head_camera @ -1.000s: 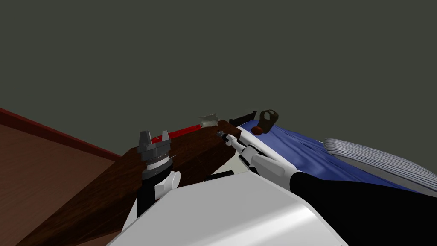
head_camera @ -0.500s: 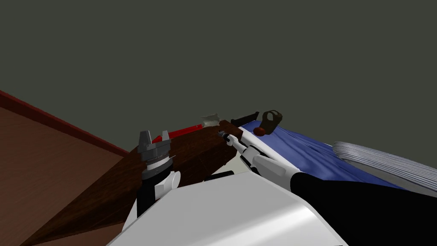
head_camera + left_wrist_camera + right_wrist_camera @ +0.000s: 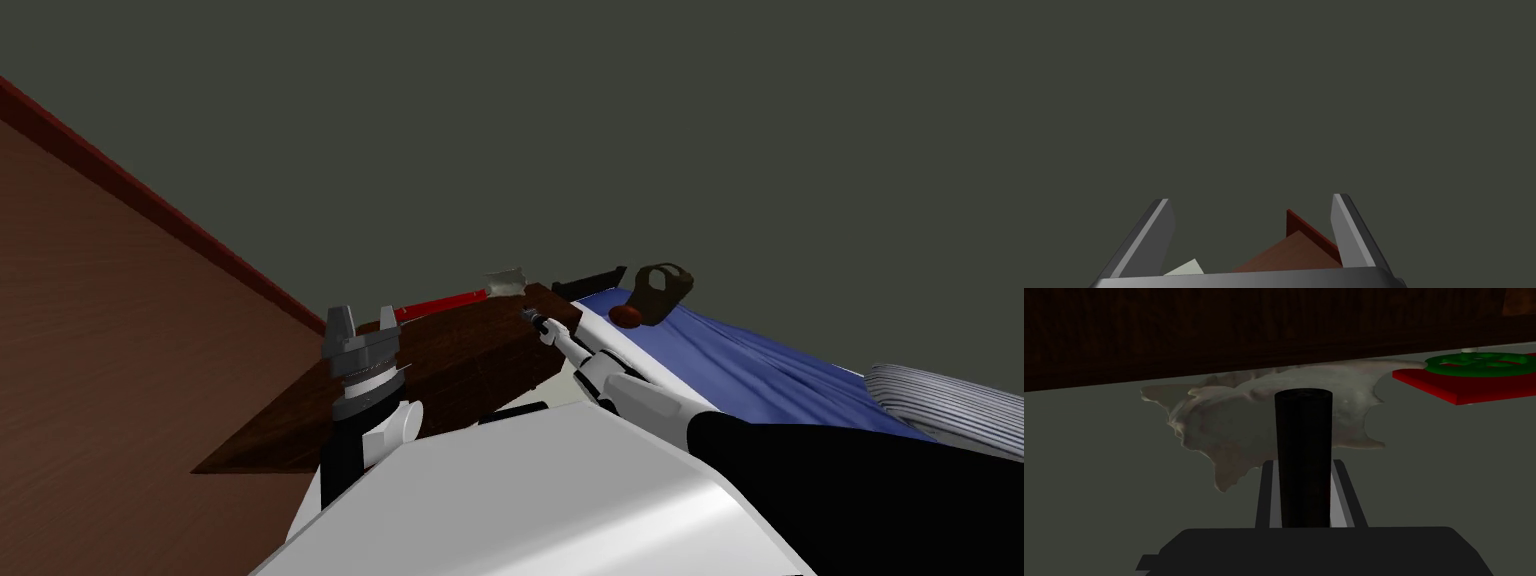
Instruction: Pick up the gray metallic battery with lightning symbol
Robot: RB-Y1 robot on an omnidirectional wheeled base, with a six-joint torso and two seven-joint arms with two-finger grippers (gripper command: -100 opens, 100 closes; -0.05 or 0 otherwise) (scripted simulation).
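Near the pale spiky seashell (image 3: 1234, 413), your right gripper (image 3: 1304, 464) clamps the black cylindrical battery (image 3: 1303, 433) lengthwise between its fingers; your left gripper (image 3: 1251, 200) stands open.

My left end effector (image 3: 363, 322) hung raised over the near part of a dark brown wooden surface (image 3: 470, 350), fingers (image 3: 340, 325) apart. My right arm reached to the surface's far corner, its end effector (image 3: 528, 315) too small to read. Beyond lay a red slab (image 3: 440, 303) and a pale ragged seashell (image 3: 505, 282), and to their right a bed (image 3: 740, 355) with a blue cover.
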